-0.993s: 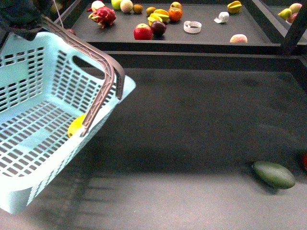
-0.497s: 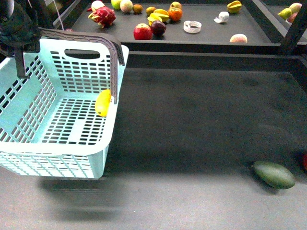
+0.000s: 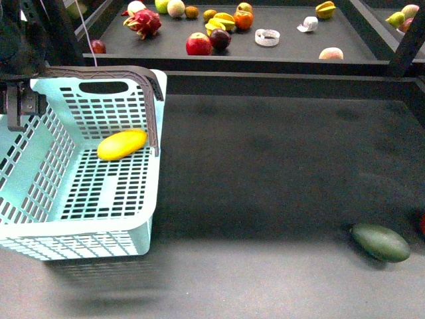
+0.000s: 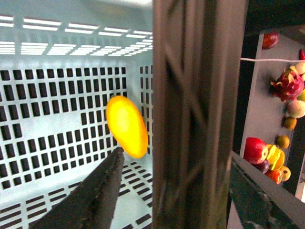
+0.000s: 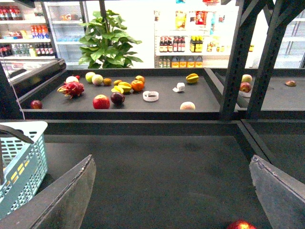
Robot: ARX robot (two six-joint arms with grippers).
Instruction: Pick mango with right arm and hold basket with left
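Yellow mango lies on the floor of your aqua basket. Your left pincer is clamped on the basket's brown handle; your right pincer hangs wide open, empty, above the dark bench.

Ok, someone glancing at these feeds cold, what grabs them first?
The big aqua basket at the left of the front view, with the yellow mango lying on its floor and the left end effector closed on its brown handle. Next, the dark green fruit alone on the dark table at lower right, and the fruit-strewn shelf behind.
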